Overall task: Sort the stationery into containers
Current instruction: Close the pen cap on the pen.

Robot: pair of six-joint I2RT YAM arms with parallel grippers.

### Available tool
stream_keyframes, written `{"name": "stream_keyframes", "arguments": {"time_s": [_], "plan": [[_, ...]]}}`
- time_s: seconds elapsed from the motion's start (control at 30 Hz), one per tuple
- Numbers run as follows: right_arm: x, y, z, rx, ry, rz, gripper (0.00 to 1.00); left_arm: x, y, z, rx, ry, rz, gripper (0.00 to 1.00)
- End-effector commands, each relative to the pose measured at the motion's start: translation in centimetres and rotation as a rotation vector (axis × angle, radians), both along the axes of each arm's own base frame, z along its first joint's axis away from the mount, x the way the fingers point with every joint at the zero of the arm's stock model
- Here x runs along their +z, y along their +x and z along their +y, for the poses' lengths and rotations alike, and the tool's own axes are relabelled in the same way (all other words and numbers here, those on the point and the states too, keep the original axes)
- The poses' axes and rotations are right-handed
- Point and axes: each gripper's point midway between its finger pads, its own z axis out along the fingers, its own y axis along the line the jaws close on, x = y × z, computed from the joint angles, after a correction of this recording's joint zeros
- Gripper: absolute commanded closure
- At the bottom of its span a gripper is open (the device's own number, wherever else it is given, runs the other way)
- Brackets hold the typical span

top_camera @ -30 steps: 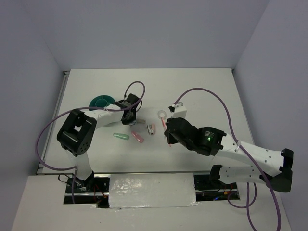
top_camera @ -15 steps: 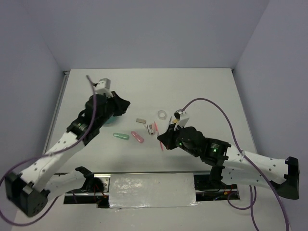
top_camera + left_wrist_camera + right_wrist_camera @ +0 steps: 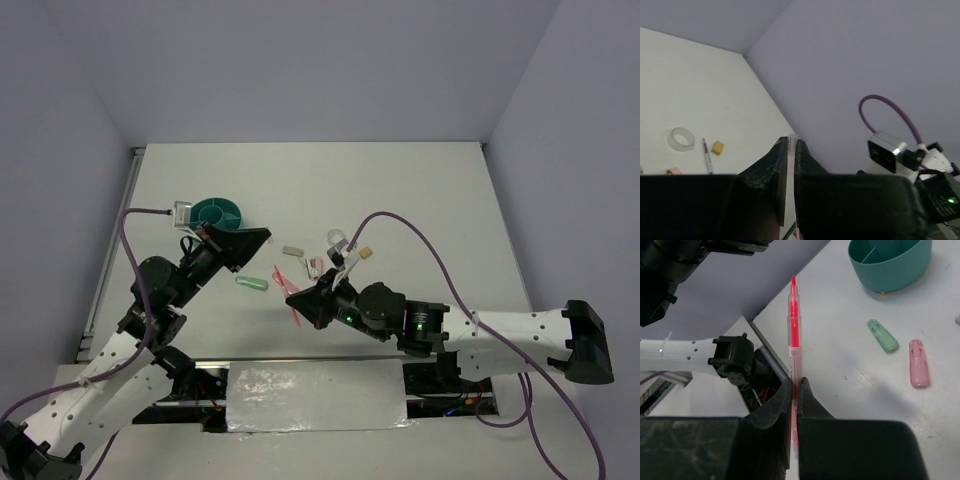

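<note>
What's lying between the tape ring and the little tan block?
A thin pen lies between the tape ring and the tan block, nearer the block; the left wrist view shows it.

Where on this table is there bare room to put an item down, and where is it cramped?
Bare: the far strip of the table behind the teal organiser and tape ring, and the right side past the tan block. Crowded: the middle, where the mint eraser and pink eraser lie by the left pincer and right pincer.

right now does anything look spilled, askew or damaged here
Nothing stands out. The round teal plastic organiser cup stands upright; the mint-green capsule-shaped eraser and pink capsule-shaped eraser just lie unsorted on the white table.
</note>
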Motion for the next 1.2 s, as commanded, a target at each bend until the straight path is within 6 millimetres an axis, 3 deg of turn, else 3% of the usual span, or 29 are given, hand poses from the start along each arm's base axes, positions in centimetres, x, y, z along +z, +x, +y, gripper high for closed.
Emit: {"name": "stream_keyframes", "arguments": {"time_s": [0.0, 0.2, 0.7, 1.17], "plan": [[3.7, 1.3, 0.6, -0.074, 0.061, -0.064, 1.00, 4.5, -2.4, 0.1, -0.070, -0.118, -0.130, 1.00], [3.7, 1.3, 0.6, -0.083, 0.059, -0.071, 1.00, 5.1, -3.3, 0.3, -0.089, -0.141, -0.134, 1.00], [5.8, 1.6, 0.8, -0.084, 0.054, -0.118, 1.00, 3.5, -3.2, 0.4, -0.079, -0.097, -0.106, 1.00], [5.6, 2.0, 1.4, -0.098, 0.025, -0.115, 1.00, 2.8, -3.4, 0.1, -0.101, -0.097, -0.096, 1.00]]}}
